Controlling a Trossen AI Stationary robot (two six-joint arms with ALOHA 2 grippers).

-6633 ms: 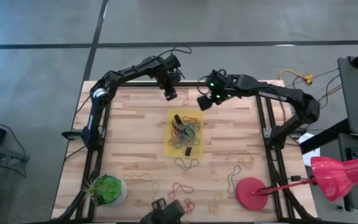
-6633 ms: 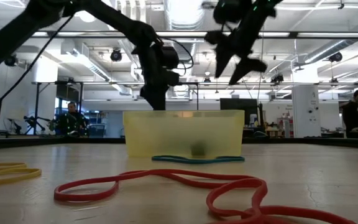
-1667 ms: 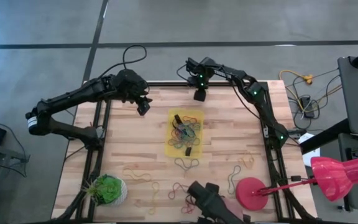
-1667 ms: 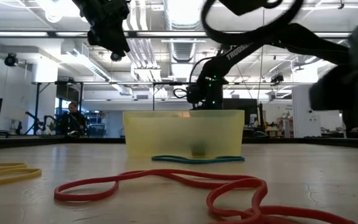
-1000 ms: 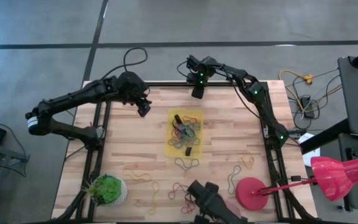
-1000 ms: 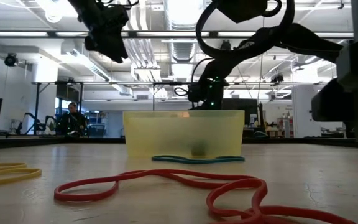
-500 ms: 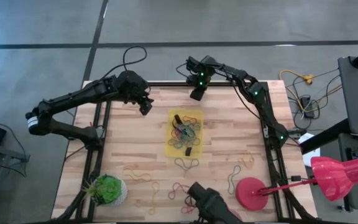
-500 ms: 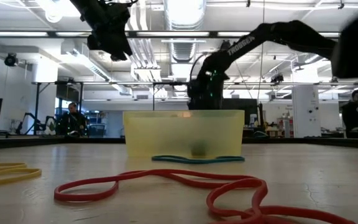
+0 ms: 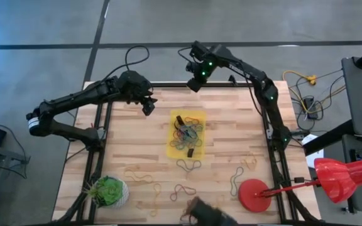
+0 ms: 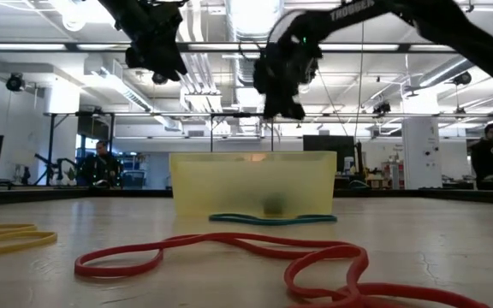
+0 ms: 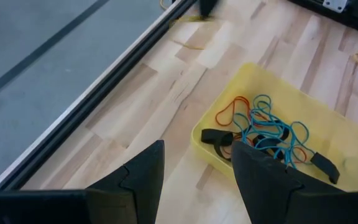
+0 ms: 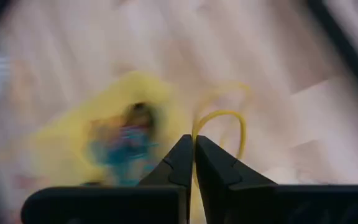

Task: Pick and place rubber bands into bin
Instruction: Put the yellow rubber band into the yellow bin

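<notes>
Above the table's far edge, right jaws [image 12: 190, 163] pinch a yellow rubber band [image 12: 219, 127]; left jaws [image 11: 194, 171] gape.

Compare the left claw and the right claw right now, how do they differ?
The left claw is open and empty; the right claw is shut on a yellow rubber band. In the high view the left claw hangs over the table's left rear part, while the right claw is at the table's far edge, behind the yellow bin. Both are raised above the wooden table.
</notes>
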